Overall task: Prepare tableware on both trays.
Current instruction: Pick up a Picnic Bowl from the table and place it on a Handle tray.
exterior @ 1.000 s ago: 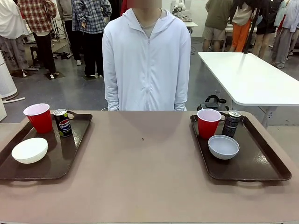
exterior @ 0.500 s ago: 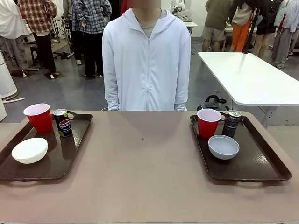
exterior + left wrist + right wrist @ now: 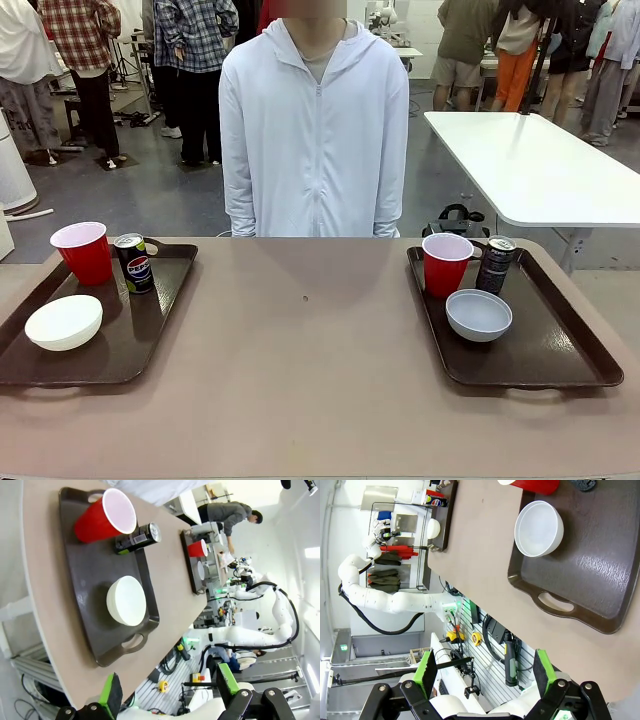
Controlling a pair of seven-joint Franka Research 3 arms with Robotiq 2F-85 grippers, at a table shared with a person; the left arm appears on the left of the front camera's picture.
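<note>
Looking finished: each tray (image 3: 160,335) (image 3: 560,350) carries a cup (image 3: 83,251) (image 3: 446,263), can (image 3: 133,262) (image 3: 495,264) and bowl (image 3: 64,321) (image 3: 479,314); left gripper (image 3: 169,692) and right gripper (image 3: 485,672) fingers spread wide, empty.

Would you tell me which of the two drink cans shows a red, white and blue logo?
The can on the left tray, beside the red cup. The can on the right tray looks dark all over.

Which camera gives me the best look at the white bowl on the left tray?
The left wrist view: the white bowl sits large and unobstructed, mid-tray, apart from the red cup and can. The front view shows it whole but smaller, near the picture's edge. The right wrist view catches it only small and distant.
</note>
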